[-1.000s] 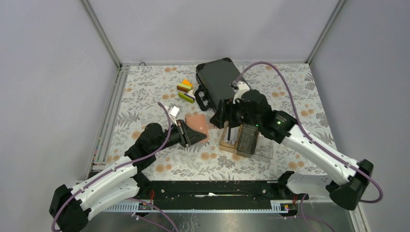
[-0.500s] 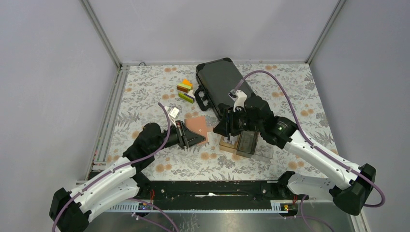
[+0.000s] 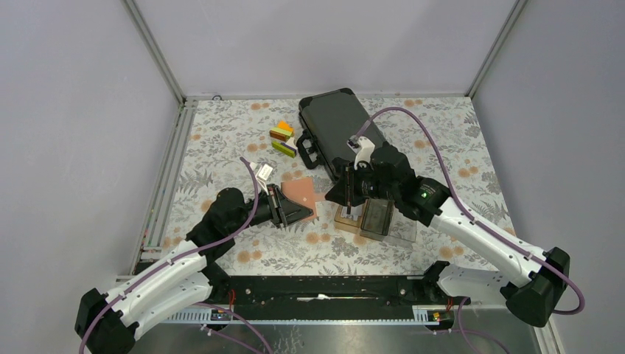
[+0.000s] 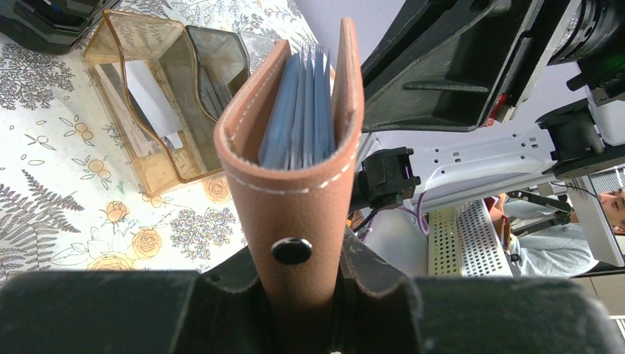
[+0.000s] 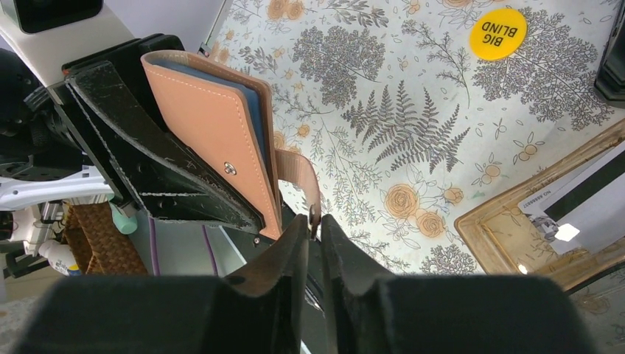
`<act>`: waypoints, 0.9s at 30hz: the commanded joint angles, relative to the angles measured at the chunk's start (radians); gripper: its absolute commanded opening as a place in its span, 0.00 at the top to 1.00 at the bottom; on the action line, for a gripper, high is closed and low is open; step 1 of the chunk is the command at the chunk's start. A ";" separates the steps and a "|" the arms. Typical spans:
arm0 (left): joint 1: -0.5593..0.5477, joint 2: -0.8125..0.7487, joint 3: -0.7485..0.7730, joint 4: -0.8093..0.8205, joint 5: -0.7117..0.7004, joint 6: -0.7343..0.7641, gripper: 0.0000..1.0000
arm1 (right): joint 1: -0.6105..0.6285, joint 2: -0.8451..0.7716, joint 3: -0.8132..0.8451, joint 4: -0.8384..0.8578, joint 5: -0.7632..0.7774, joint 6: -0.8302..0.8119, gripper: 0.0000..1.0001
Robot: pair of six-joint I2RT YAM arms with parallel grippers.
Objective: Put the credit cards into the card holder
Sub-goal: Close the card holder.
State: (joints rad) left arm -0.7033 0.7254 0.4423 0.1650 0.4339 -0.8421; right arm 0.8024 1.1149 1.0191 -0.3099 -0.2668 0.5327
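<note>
The card holder [image 4: 295, 184], a salmon-pink wallet with blue-grey pockets, stands on edge, and my left gripper [image 4: 309, 274] is shut on its spine end. From above, the card holder [image 3: 302, 193] sits just left of the clear tray. Its closing strap [image 5: 298, 173] hangs out to the side. My right gripper [image 5: 315, 225] is shut on the snap end of that strap. Credit cards lie in the clear tray [image 4: 118, 44]: a white one [image 4: 151, 92] and dark ones [image 4: 214, 88]. The white credit card [image 5: 582, 210] also shows in the right wrist view.
A black hard case [image 3: 335, 125] lies behind the tray. Coloured blocks [image 3: 283, 139] sit to its left. A round yellow disc [image 5: 498, 33] lies on the flowered cloth. The clear tray [image 3: 372, 217] sits under my right arm.
My right gripper moved a little at the wallet's side and closed on the strap. The left gripper kept hold of the wallet and barely moved.
</note>
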 commanded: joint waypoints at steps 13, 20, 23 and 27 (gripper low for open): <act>0.005 0.018 0.061 -0.038 -0.018 0.062 1.00 | -0.008 0.012 -0.033 0.171 -0.174 0.022 1.00; 0.005 0.040 0.091 -0.081 -0.023 0.093 1.00 | -0.004 0.074 -0.032 0.257 -0.253 0.045 1.00; 0.005 0.048 0.096 -0.078 -0.018 0.095 1.00 | 0.002 0.099 -0.028 0.259 -0.254 0.042 1.00; 0.005 0.060 0.095 -0.069 -0.002 0.098 1.00 | 0.013 0.125 -0.023 0.266 -0.252 0.044 1.00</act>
State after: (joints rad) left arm -0.7013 0.7803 0.4782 0.0387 0.4160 -0.7658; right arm 0.8009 1.2194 0.9775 -0.1001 -0.4858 0.5735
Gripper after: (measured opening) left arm 0.220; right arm 0.015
